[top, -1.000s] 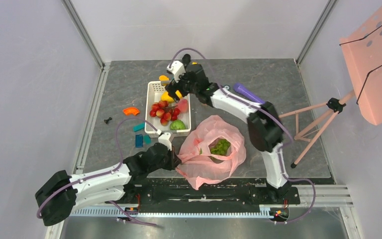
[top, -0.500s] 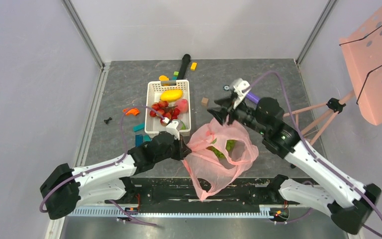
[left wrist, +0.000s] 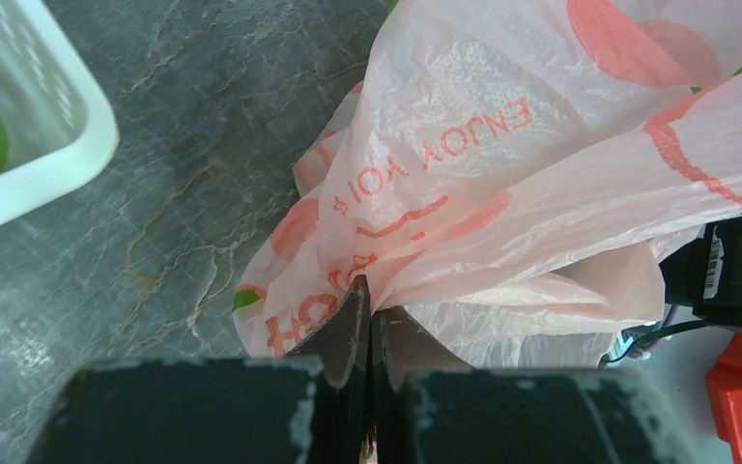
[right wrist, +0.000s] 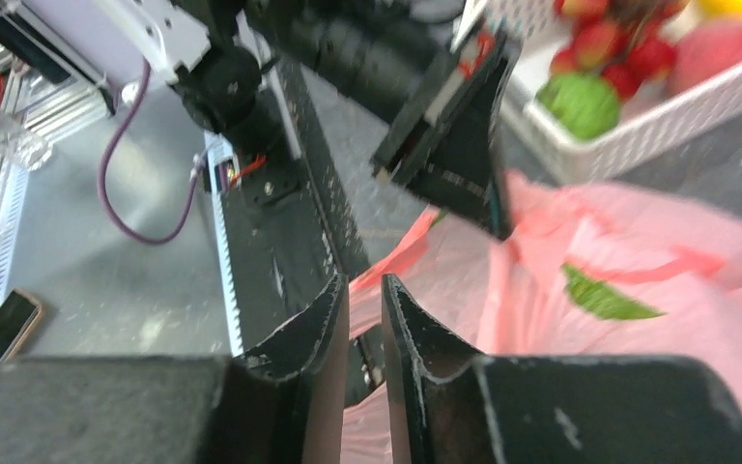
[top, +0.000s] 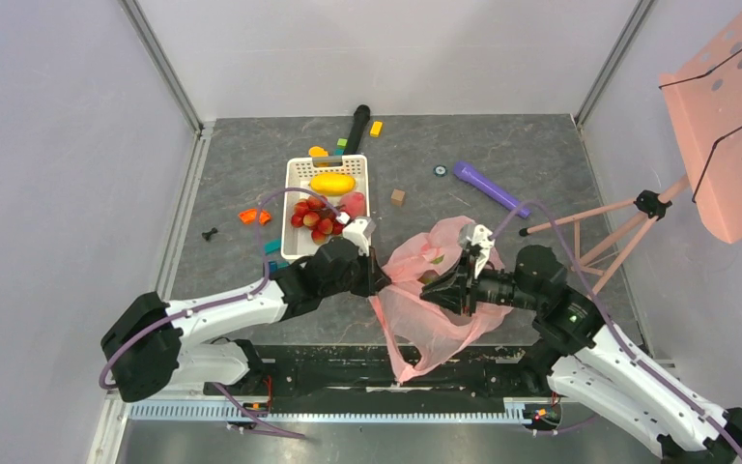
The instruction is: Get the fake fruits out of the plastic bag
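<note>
Pink film sits clamped in the left gripper (left wrist: 369, 290), holding up the rim of the bag (top: 415, 329) beside the basket (top: 290, 208); the right gripper (right wrist: 365, 290) hangs at the mouth, fingers nearly together, on film or not I can't tell. A hard tug could tear that thin plastic or slip it free. Basket holds yellow fruit (top: 332, 184), red berries (top: 314, 217), peach (top: 354, 203), green apple (right wrist: 580, 101); the bag's contents are mostly hidden.
</note>
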`<action>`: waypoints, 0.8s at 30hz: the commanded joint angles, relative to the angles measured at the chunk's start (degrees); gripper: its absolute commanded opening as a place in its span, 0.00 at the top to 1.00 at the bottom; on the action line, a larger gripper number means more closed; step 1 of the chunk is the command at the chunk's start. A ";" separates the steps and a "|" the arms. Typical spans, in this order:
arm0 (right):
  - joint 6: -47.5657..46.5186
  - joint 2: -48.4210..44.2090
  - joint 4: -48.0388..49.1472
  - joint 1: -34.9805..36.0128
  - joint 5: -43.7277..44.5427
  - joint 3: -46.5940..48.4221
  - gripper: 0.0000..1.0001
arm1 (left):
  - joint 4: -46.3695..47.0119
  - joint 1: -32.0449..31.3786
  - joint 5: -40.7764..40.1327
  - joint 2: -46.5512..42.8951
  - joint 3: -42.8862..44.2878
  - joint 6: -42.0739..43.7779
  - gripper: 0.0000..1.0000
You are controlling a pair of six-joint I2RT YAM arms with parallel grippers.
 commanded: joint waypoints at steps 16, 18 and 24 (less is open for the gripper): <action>8.05 14.64 -11.29 2.56 41.75 -6.16 0.88 | 0.68 -1.22 3.67 6.49 4.86 1.02 0.98; 9.42 15.93 -10.48 2.55 44.52 -6.72 0.88 | 0.59 -1.30 3.85 6.69 4.69 1.11 0.98; 10.69 16.04 -7.55 2.56 47.05 -8.51 0.88 | 0.93 -1.61 3.85 6.81 3.90 0.97 0.98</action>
